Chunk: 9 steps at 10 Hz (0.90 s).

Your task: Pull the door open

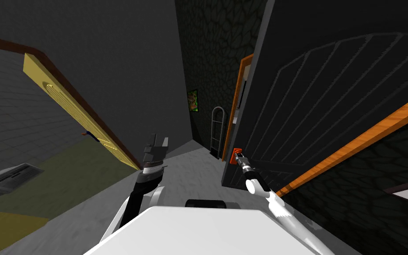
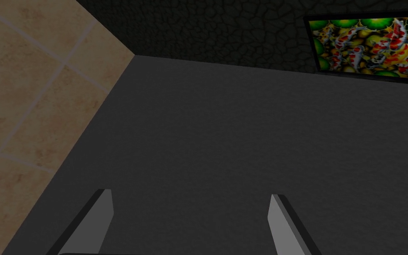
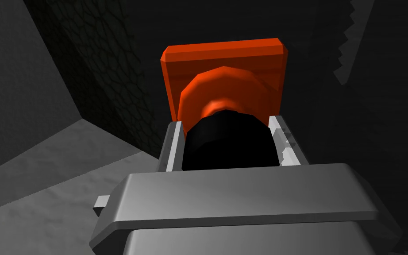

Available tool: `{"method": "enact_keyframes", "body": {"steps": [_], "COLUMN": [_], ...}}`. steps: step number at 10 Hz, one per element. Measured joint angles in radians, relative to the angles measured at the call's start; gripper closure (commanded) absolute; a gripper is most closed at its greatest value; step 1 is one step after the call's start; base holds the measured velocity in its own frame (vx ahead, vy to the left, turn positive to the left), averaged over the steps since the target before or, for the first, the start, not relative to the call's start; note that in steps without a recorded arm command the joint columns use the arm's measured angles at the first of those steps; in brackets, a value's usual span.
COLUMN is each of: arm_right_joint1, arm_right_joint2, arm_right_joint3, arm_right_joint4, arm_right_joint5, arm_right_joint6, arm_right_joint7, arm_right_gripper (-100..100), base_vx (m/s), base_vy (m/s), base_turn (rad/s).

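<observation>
At the free edge of the dark panelled door (image 1: 331, 102), which stands to the robot's right within an orange frame (image 1: 367, 137), the right jaws are clamped on the black knob (image 3: 229, 144). One blade presses each side of it, just in front of the red backplate (image 3: 223, 66). The left jaws are raised ahead of the chest, well apart from that door, blades wide apart with nothing between them; a yellow door (image 1: 70, 110) stands across the grey floor (image 1: 190, 168).
</observation>
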Motion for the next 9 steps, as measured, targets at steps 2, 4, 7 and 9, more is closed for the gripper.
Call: {"method": "enact_keyframes", "body": {"steps": [2,4,7,9], "arm_right_joint1": [0.008,0.018,0.033,0.042], "arm_right_joint2": [-0.025,-0.048,-0.083,-0.104], "arm_right_joint3": [0.02,0.046,0.084,0.105], "arm_right_joint4": [-0.01,-0.021,-0.041,-0.053], "arm_right_joint5": [0.004,0.011,0.02,0.025], "arm_right_joint6": [-0.012,-0.026,-0.042,-0.053], "arm_right_joint7": [-0.023,-0.048,-0.084,-0.105], "arm_right_gripper": [100,100,100,100], "base_vx": [-0.223,-0.219,-0.188,-0.13], "base_vy": [-0.095,-0.075,-0.078,-0.048], "base_turn": [0.115,0.1,0.09,0.046]}}
